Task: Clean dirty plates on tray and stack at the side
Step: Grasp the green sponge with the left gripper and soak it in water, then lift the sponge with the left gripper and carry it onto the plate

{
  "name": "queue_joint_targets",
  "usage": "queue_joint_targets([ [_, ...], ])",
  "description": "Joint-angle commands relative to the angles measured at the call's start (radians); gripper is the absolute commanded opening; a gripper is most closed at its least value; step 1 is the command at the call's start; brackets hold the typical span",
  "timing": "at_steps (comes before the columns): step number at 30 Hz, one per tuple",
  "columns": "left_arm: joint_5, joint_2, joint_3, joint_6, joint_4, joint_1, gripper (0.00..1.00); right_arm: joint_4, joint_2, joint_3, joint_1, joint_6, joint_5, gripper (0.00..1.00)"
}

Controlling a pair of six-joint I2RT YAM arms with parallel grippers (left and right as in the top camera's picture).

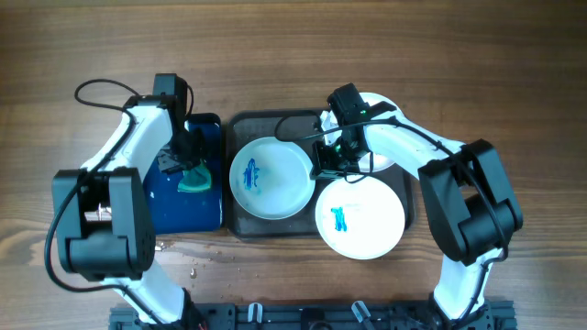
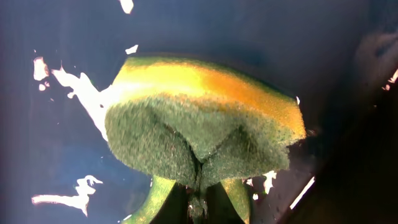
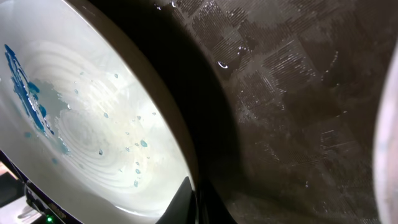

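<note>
Left hand [image 1: 186, 167] clamps a rough green-and-yellow sponge [image 2: 199, 124] folded; right hand [image 1: 332, 163] by a glossy round plate [image 3: 93, 143], grip unclear.

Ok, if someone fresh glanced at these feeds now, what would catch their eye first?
Likely the yellow-and-green sponge, squeezed into a fold by the left pincer above the dark blue tray. Then the blue smears on two white plates: the left plate inside the grey tray, with the right pincer at its rim, and the front-right plate overlapping the tray's near rim.

Glossy plates [image 1: 275, 183], matt textured tray [image 3: 298, 93], coarse sponge [image 2: 199, 124], wooden table [image 1: 367, 46].
</note>
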Motion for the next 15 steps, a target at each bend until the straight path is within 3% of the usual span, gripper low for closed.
queue_joint_targets([
  [1, -0.038, -0.179, 0.001, -0.004, -0.041, -0.011, 0.04, -0.005, 0.017, 0.005, 0.002, -0.001, -0.009, 0.04],
  [6, -0.288, -0.376, 0.001, -0.095, -0.073, -0.076, 0.04, -0.005, 0.017, 0.005, 0.002, -0.015, -0.009, 0.04],
  [12, -0.686, -0.384, 0.001, -0.232, -0.067, -0.225, 0.04, -0.005, 0.017, 0.005, 0.002, -0.019, -0.009, 0.04],
  [15, -0.774, -0.384, 0.001, -0.261, -0.065, -0.267, 0.04, -0.005, 0.017, 0.005, 0.002, -0.019, -0.009, 0.04],
])
